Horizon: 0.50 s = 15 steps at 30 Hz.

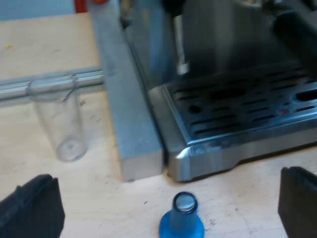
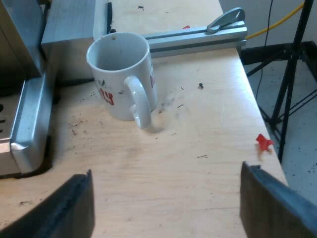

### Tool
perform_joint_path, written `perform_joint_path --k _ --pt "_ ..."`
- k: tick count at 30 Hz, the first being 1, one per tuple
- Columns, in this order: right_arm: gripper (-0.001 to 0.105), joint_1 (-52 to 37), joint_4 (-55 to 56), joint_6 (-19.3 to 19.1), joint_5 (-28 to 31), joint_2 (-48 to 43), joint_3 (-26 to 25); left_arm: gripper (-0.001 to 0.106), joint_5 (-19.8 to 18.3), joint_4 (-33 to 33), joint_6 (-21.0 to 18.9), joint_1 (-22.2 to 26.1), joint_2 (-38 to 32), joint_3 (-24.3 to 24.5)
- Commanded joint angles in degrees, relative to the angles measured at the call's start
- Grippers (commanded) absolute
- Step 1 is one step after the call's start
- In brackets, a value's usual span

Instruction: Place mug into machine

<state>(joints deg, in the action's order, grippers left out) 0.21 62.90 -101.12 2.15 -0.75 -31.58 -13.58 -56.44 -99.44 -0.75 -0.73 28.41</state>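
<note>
Mug [image 2: 116,74] stood upright on surface [image 2: 208,134], just beside machine [image 2: 27,126], handle [image 2: 139,101] facing right claw [image 2: 166,201]. Right claw wide open, empty; left claw [image 1: 166,206] too. Best: grip handle snugly, lift straight, no tipping.

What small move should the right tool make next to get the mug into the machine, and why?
Probably ease the right tool in toward the mug. The tool is wide open and short of the mug, which stands upright on the table near the machine's drip tray, handle turned toward the tool, so nothing is grasped yet.
</note>
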Motion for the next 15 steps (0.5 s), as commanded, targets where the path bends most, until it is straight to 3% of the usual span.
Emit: perform_joint_path --k 1,8,10,11,15 --pt "0.067 0.00 1.44 0.24 -3.05 1.00 -1.26 0.089 -3.30 0.56 -0.69 -0.01 -5.18 2.14" --pt "0.067 0.00 3.42 -0.52 -4.79 4.94 -3.24 0.089 -7.67 0.68 -1.00 -1.87 0.79 6.01" --pt "0.067 0.00 3.51 -0.74 -6.05 6.42 -3.99 0.089 -9.53 0.68 -1.00 -4.28 3.29 7.28" --pt "0.067 0.00 3.48 -0.75 -7.47 10.76 -7.27 0.089 -9.90 0.68 -1.00 -5.01 3.92 7.58" --pt "0.067 0.00 3.48 -0.75 -7.75 13.32 -8.91 0.089 -13.43 1.83 -1.00 -10.48 7.70 8.12"
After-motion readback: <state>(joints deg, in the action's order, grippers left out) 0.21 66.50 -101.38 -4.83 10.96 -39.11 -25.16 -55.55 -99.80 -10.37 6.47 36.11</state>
